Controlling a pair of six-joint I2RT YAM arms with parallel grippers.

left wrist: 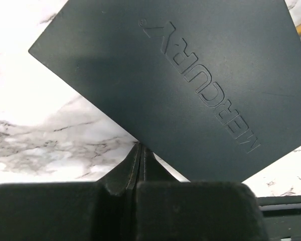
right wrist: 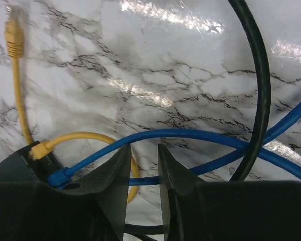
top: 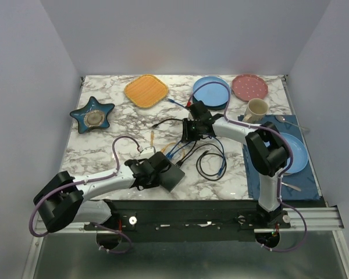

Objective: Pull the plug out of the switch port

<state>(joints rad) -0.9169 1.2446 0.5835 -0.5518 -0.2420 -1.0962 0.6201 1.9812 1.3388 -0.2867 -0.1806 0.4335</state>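
Observation:
The switch (top: 174,177) is a flat black box lying near the front of the marble table; its lettered top fills the left wrist view (left wrist: 190,85). My left gripper (left wrist: 140,147) is shut, its tips touching the switch's near edge, with nothing between the fingers. In the right wrist view, a yellow plug (right wrist: 40,149) and a blue plug (right wrist: 57,176) sit in ports on the switch's corner (right wrist: 12,168). My right gripper (right wrist: 144,146) hovers over the cables with a narrow gap. The blue cable (right wrist: 200,134) arcs just past its tips, and another stretch crosses beneath the gap, ungripped.
A loose yellow plug (right wrist: 14,35) and a black cable (right wrist: 258,100) lie nearby. A star dish (top: 93,114), orange plate (top: 146,91), blue plate (top: 211,90), pink plate (top: 249,87) and cup (top: 256,110) stand further back. A dark blue mat (top: 256,174) holds another plate at the right.

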